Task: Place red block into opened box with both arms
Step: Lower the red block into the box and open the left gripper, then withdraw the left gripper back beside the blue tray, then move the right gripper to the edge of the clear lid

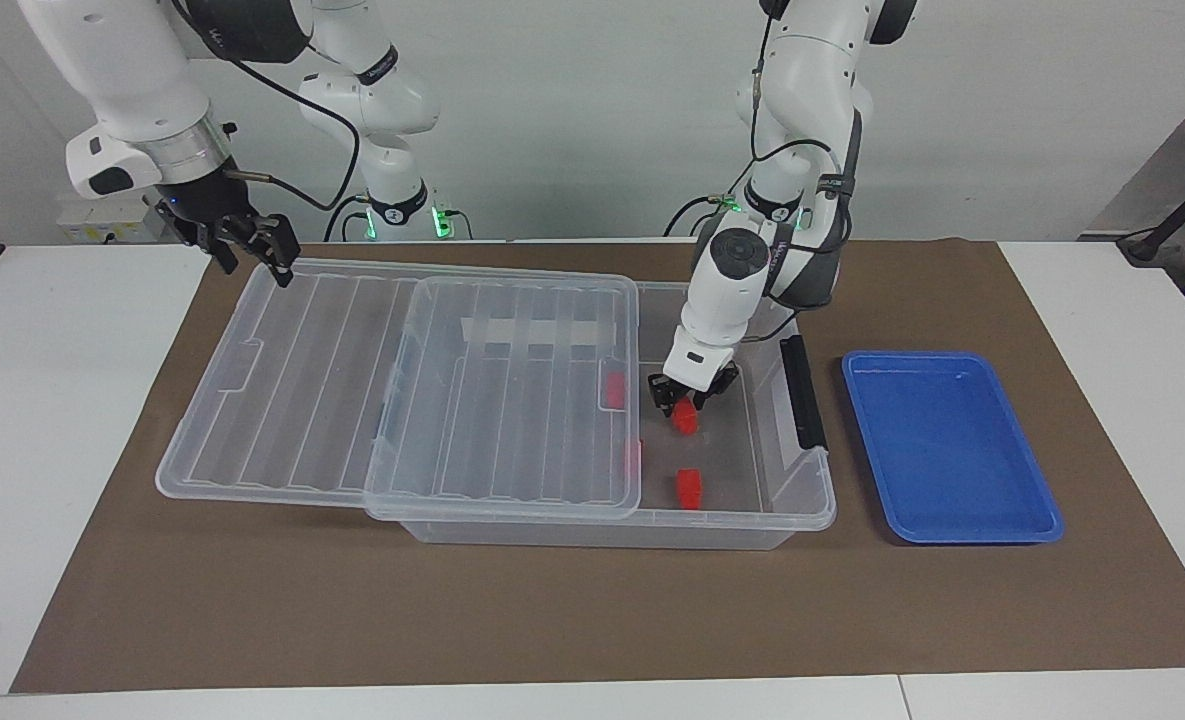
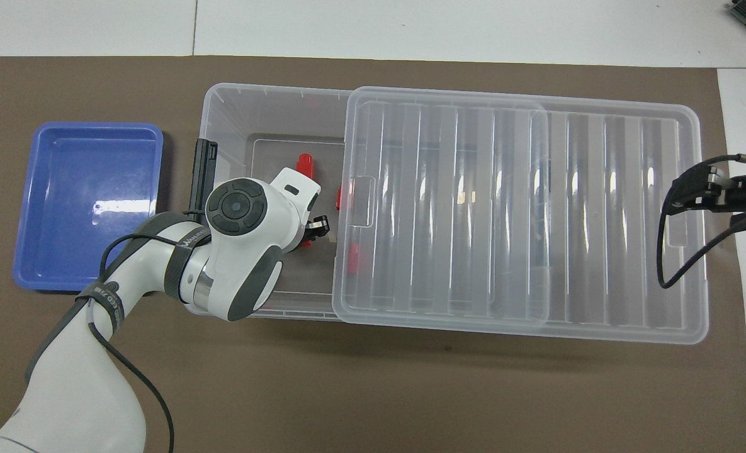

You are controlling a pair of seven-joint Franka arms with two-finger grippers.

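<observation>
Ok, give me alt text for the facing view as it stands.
The left gripper is down inside the open end of the clear box at a red block, with other red blocks lying nearby. The lid is slid toward the right arm's end, where the right gripper hangs over its corner; a blue tray sits beside the box.

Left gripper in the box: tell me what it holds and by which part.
The left gripper is down inside the box with a red block at its fingertips. Whether it grips the block's upper end or has let go cannot be told.

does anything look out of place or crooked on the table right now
The clear lid sits slid off the box, overhanging toward the right arm's end, deliberately opened. Red blocks lie inside. Nothing spilled or damaged.
</observation>
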